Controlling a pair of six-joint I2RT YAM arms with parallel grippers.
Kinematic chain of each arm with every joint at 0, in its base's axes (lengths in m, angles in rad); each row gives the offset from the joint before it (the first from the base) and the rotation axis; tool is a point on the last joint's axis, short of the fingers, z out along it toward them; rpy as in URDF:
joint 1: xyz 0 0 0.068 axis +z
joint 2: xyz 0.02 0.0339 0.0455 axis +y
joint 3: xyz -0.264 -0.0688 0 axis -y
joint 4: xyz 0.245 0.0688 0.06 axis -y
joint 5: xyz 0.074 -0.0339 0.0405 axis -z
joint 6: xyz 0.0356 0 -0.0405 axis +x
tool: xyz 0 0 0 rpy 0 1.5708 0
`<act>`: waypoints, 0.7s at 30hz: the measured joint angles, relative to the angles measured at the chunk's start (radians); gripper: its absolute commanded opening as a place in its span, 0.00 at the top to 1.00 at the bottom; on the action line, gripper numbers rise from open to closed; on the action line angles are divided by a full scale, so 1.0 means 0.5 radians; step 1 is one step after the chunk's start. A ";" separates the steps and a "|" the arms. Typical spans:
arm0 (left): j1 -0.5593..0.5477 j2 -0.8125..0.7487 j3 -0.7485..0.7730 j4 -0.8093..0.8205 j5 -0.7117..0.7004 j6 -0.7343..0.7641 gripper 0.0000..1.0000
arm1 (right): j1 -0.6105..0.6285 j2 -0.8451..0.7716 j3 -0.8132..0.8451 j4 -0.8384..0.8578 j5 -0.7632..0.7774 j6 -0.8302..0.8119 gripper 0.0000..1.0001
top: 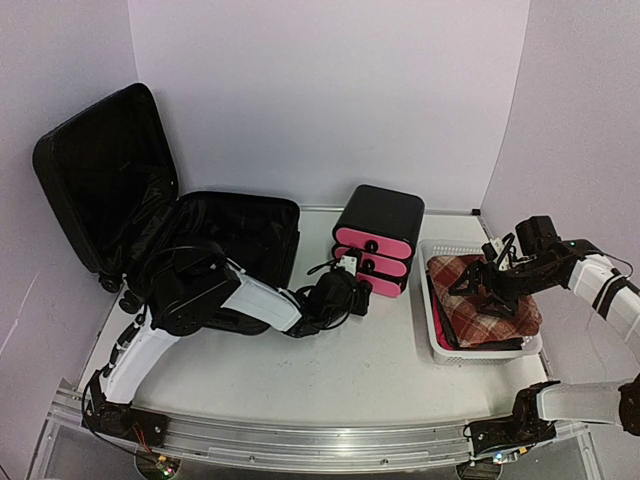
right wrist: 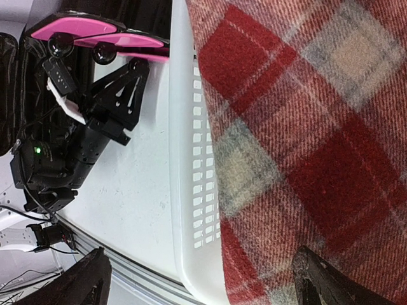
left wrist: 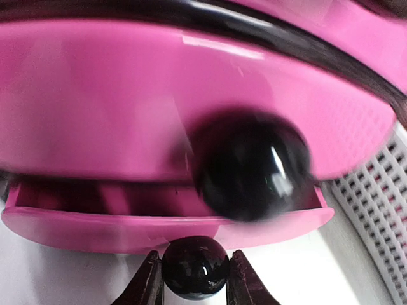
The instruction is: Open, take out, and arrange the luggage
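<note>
The luggage [top: 235,235] lies open at the far left of the surface [top: 380,370], its base flat and its lid standing up against the left wall, dark lining showing in both halves. Just right of it, near the middle, stands a black drawer box [top: 378,212] with three pink fronts stacked one above another.

The left hand [top: 355,290] reaches across from in front of the luggage to the lowest front. In the left wrist view its two fingers [left wrist: 147,284] sit narrowly set on either side of a small black knob [left wrist: 195,267] and appear to touch it on both sides, so the hand has hold of that knob. The bottom drawer stands slightly out.

Right of the box, a white mesh basket [top: 432,335] holds a folded red plaid cloth [top: 518,318]. The right hand [top: 490,285] hovers over the cloth with its jaws spread wide, gripping nothing.
</note>
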 measured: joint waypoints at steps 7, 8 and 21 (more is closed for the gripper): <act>-0.072 -0.320 -0.452 -0.028 0.037 0.050 0.73 | 0.000 0.000 0.000 -0.001 0.001 -0.008 0.02; -0.085 -0.372 -0.525 -0.031 0.035 0.050 0.72 | 0.000 0.000 0.000 0.000 0.001 -0.009 0.02; -0.144 -0.564 -0.768 -0.040 0.085 0.029 0.30 | 0.000 0.002 0.000 0.001 0.004 -0.015 0.02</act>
